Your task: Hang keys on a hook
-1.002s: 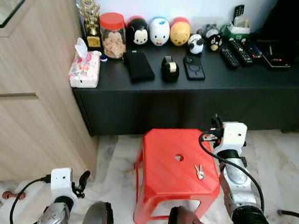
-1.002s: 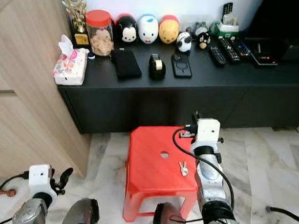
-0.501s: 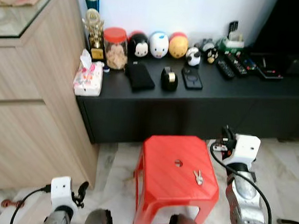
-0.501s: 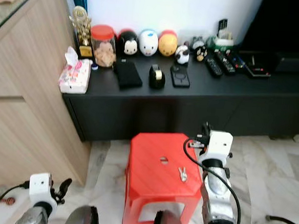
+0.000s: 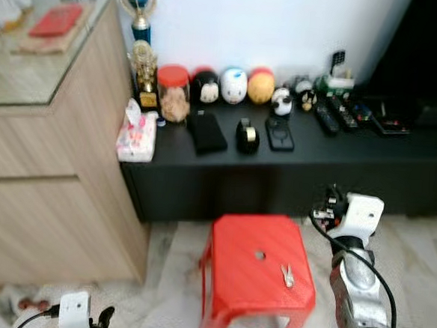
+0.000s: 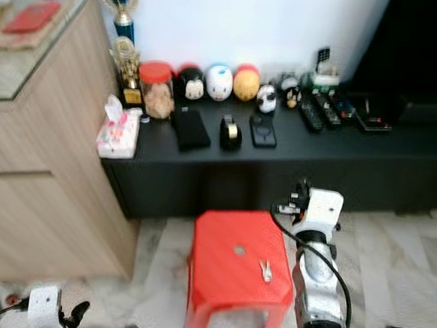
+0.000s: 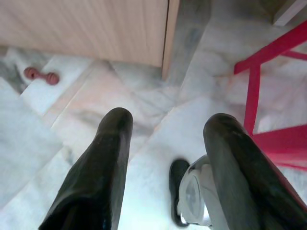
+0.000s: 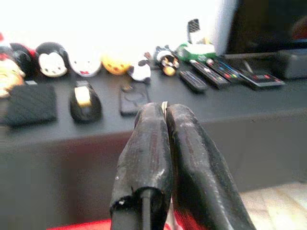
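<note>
Keys (image 5: 288, 275) lie flat on the top of a red plastic stool (image 5: 251, 290), toward its right side, just beside the small round hole in its middle. The stool stands on pale marble floor (image 7: 158, 139) in front of a long black desk (image 5: 309, 159). On that desk sit a red-lidded jar (image 5: 174, 93), a row of round cartoon-character figures (image 5: 234, 85), a black wallet (image 5: 207, 132), a tape dispenser (image 5: 247, 135), a phone (image 5: 281, 135), several remote controls (image 5: 346, 114) and a tissue pack (image 5: 136, 136) at its left end. A wooden cabinet (image 5: 44, 197) stands to the left. The right pincer (image 8: 165, 139) hangs just right of the stool, above the floor, its two fingers pressed together and holding nothing. The left pincer (image 7: 168, 139) is low over the floor beside the stool's leg, its fingers (image 7: 105, 167) spread apart and empty.
</note>
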`<state>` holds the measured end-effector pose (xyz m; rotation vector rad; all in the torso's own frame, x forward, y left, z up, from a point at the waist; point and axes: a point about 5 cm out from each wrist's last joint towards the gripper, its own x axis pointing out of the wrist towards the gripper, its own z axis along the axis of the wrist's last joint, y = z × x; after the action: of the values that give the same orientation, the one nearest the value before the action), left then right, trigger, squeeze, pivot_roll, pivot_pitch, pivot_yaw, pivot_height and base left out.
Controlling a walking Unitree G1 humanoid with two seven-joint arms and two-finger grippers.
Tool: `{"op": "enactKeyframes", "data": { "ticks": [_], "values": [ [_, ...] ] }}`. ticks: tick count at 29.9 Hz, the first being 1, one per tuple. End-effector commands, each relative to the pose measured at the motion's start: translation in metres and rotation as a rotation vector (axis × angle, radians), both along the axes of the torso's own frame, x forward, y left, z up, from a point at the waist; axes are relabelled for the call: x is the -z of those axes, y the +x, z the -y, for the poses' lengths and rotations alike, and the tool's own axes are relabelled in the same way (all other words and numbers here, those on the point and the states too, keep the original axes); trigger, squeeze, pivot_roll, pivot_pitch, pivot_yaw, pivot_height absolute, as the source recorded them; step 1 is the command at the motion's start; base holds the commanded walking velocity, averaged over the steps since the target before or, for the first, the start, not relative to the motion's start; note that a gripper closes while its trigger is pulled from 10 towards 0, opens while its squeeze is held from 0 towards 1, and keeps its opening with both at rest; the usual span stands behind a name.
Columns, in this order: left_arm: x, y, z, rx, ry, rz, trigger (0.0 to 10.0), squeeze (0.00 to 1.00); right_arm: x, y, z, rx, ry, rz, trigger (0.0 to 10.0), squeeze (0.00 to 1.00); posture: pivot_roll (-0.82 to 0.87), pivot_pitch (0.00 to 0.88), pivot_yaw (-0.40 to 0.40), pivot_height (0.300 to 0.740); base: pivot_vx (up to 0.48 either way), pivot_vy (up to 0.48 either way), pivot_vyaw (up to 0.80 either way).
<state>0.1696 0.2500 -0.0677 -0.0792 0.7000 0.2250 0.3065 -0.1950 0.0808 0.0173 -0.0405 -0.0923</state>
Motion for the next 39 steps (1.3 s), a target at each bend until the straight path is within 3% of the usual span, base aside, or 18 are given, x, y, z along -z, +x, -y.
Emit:
{"op": "enactKeyframes", "data": {
  "ticks": [1, 13, 23, 27, 39],
  "values": [
    [0.004, -0.005, 0.0, 0.009, 0.007, -0.039, 10.0, 0.0, -0.009, 0.002, 0.0, 0.007, 0.023, 0.035, 10.0, 0.0, -0.07, 0.0, -0.031, 0.74, 0.0, 0.0, 0.0],
    [0.015, -0.024, 0.003, 0.033, 0.023, -0.163, 10.0, 0.0, -0.007, -0.003, 0.004, 0.038, 0.072, 0.032, 10.0, 0.0, -0.09, 0.0, -0.022, 0.74, 0.0, 0.0, 0.0],
    [0.025, -0.047, 0.006, 0.044, 0.029, -0.269, 10.0, 0.0, -0.007, -0.003, 0.003, 0.041, 0.089, 0.02, 10.0, 0.0, -0.09, 0.0, -0.018, 0.74, -0.27, 0.0, 0.0],
    [0.022, -0.036, 0.01, 0.034, 0.029, -0.223, 10.0, 0.0, -0.007, -0.002, 0.004, 0.041, 0.089, 0.013, 10.0, 0.0, -0.09, 0.0, -0.023, 0.74, -0.274, 0.0, 0.0],
    [0.02, -0.031, 0.009, 0.037, 0.037, -0.207, 10.0, 0.0, -0.009, 0.0, 0.004, 0.056, 0.109, 0.011, 10.0, 0.0, -0.08, 0.0, -0.016, 0.74, -0.269, 0.0, 0.0]
  ]
}}
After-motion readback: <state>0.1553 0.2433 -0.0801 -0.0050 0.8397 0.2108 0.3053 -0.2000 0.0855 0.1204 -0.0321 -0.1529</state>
